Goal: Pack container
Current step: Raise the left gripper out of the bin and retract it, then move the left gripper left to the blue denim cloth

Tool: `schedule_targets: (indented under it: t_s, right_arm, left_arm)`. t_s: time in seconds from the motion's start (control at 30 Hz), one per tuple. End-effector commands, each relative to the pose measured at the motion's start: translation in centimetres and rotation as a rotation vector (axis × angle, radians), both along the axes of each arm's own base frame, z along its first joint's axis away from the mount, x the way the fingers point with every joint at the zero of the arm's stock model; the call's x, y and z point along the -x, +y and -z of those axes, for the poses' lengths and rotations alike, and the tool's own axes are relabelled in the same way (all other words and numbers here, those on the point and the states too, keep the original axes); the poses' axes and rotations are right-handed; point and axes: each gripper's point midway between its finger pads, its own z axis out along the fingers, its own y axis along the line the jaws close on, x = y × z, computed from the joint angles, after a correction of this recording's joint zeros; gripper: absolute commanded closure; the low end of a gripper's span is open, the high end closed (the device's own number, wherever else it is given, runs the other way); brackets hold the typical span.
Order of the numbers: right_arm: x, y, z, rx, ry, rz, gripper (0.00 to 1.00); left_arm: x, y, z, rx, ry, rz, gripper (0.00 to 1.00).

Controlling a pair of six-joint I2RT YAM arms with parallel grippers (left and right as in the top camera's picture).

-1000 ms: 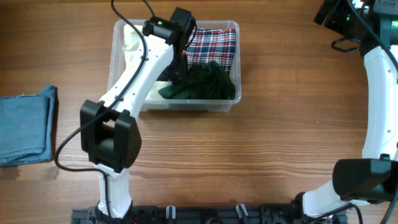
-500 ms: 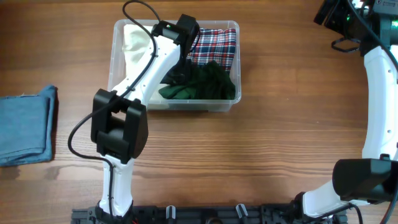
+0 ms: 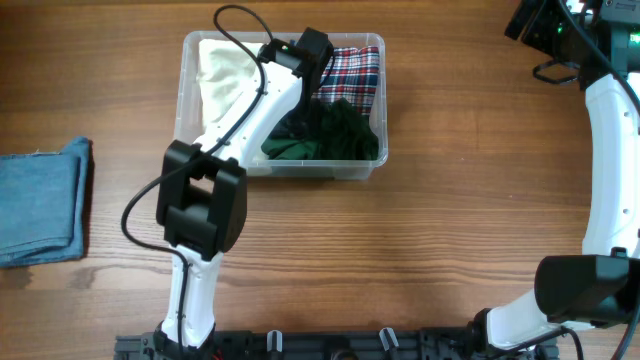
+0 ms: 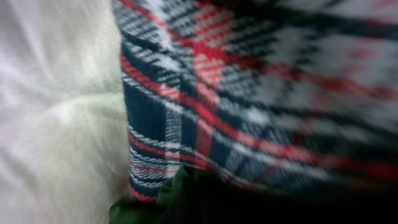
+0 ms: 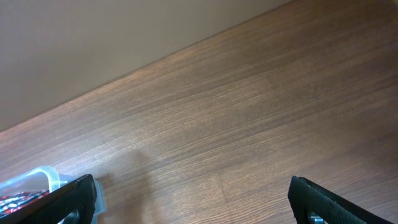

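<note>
The clear container (image 3: 183, 100) stands at the table's back, left of centre. It holds a cream cloth (image 3: 222, 75) on the left, a red, white and navy plaid cloth (image 3: 355, 72) at the back right and a dark green garment (image 3: 340, 135) in front. My left gripper (image 3: 303, 105) reaches down inside, shut, between the cream and plaid cloths above the green one. Its fingers are lost in dark shadow in the left wrist view, which fills with plaid cloth (image 4: 249, 93), cream cloth (image 4: 56, 124) and a green edge (image 4: 143, 208). My right gripper (image 5: 193, 199) hangs open over bare wood at the far right.
Folded blue denim (image 3: 40, 200) lies at the table's left edge. In the right wrist view a corner of the container (image 5: 46, 177) shows at the lower left. The right arm (image 3: 610, 150) runs along the right side.
My left wrist has moved to the right inside the container, from over the cream cloth toward the plaid, uncovering more of the cream cloth. The right arm has not moved.
</note>
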Motion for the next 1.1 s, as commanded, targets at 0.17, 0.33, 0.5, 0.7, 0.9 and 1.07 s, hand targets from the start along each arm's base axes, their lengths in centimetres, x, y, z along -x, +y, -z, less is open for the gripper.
schedule_targets:
  t_s: [0.17, 0.33, 0.5, 0.7, 0.9, 1.07]
  right_arm:
    - [0.0, -0.2, 0.2, -0.001, 0.003, 0.02, 0.0]
    - [0.0, -0.2, 0.2, 0.0, 0.003, 0.019, 0.0]
    - [0.0, -0.2, 0.2, -0.001, 0.003, 0.02, 0.0]
    - [0.0, -0.2, 0.2, 0.0, 0.003, 0.019, 0.0]
    - [0.0, -0.2, 0.2, -0.001, 0.003, 0.02, 0.0]
    - [0.0, -0.2, 0.2, -0.001, 0.003, 0.02, 0.01]
  left_arm:
    - [0.6, -1.2, 2.6, 0.032, 0.058, -0.004, 0.96]
    - [0.6, -1.1, 2.2, 0.031, 0.059, -0.005, 0.96]
    - [0.0, -0.9, -1.3, 0.05, 0.02, -0.015, 0.96]
    - [-1.8, -0.3, -8.4, 0.093, -0.139, -0.006, 0.84]
    - [-1.6, 4.5, -14.5, 0.08, -0.244, -0.09, 0.64]
    - [-0.6, 11.1, -18.5, 0.069, -0.298, -0.23, 0.55]
